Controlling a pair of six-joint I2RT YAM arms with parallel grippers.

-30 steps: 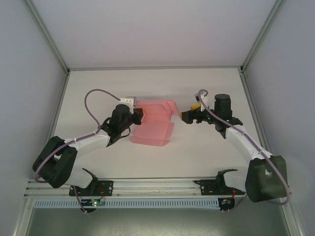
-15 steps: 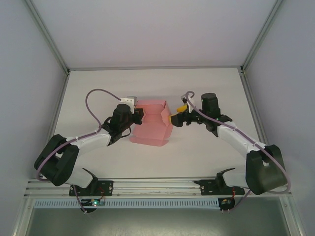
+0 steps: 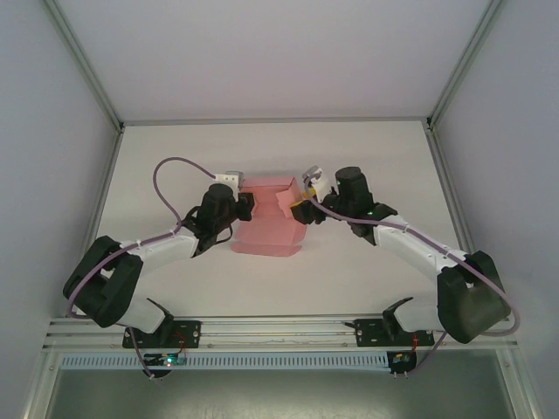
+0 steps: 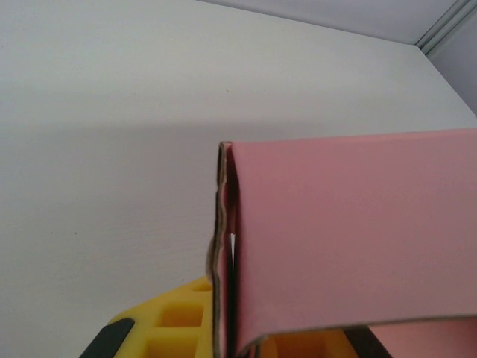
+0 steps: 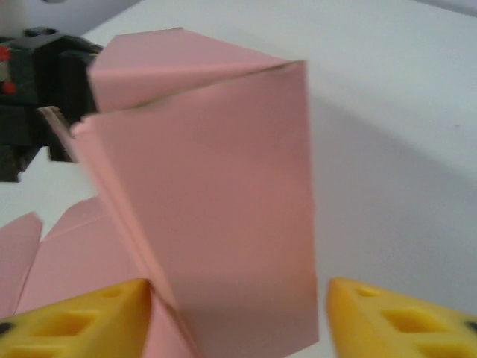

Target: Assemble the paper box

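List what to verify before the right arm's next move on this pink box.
1. Left gripper clamped on the paper box: ok, the card edge sits between its fingers.
2. Right gripper straddles the upright panel: ok, one of its fingers on each side.
3. Right fingers closed on that panel: not ok, a gap shows beside one.
4. Box base resting on the table: not ok, the box is held up above it.
5. Folds locked into a finished box: cannot tell.

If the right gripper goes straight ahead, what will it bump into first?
Most likely the pink paper box: its upright panel already stands between the yellow fingers of the right gripper.
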